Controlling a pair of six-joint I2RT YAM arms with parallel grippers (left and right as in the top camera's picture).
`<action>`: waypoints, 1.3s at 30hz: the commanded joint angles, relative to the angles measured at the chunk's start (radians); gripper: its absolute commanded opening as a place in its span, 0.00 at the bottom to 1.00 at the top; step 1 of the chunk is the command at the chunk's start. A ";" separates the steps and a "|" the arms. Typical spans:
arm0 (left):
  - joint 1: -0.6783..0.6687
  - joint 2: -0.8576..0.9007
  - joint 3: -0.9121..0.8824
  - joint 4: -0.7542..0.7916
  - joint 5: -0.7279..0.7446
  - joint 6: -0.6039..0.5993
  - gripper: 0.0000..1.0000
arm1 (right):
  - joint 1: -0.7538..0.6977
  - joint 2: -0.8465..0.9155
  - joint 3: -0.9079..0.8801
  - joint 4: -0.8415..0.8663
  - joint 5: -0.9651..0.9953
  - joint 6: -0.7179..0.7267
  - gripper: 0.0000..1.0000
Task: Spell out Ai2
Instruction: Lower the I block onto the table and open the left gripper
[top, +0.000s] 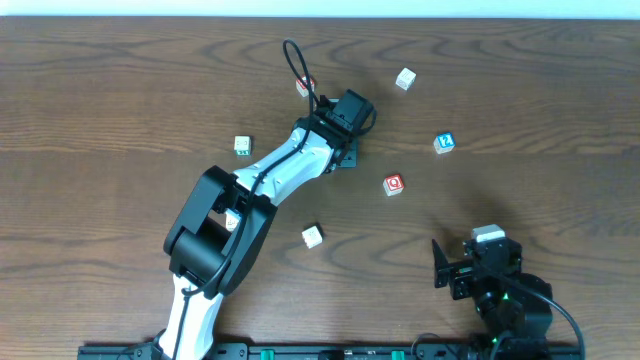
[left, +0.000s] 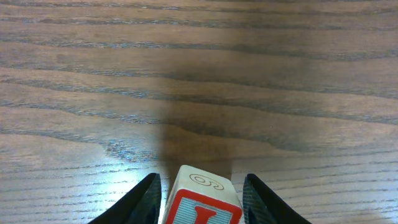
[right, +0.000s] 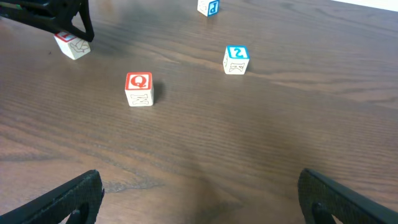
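Observation:
My left gripper (left: 200, 185) is opening around a pale cube with a red I (left: 203, 205), a 6 on its top side, low over the table's middle (top: 345, 150). In the right wrist view this cube (right: 73, 45) sits tilted under the left fingers. The blue 2 cube (top: 445, 142) lies right of it, also in the right wrist view (right: 236, 59). A red-marked cube (top: 306, 87) lies behind the left arm's cable; I cannot read its letter. My right gripper (right: 199, 199) is open and empty at the front right (top: 441, 268).
The red Q cube (top: 393, 184) (right: 139, 88) lies between the two grippers. A pale cube with a blue mark (top: 405, 78) (right: 208, 6) is at the back. A green-marked cube (top: 243, 146) and a pale cube (top: 313, 236) flank the left arm; another (top: 232, 220) is half hidden under it.

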 joint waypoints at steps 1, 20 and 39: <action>0.001 -0.024 -0.013 -0.001 -0.021 0.010 0.45 | -0.007 -0.005 -0.007 0.000 -0.011 -0.011 0.99; 0.000 -0.024 -0.013 -0.018 -0.031 -0.047 0.40 | -0.007 -0.005 -0.007 0.000 -0.011 -0.011 0.99; 0.001 -0.024 -0.013 -0.015 -0.047 -0.125 0.44 | -0.007 -0.005 -0.007 0.000 -0.011 -0.011 0.99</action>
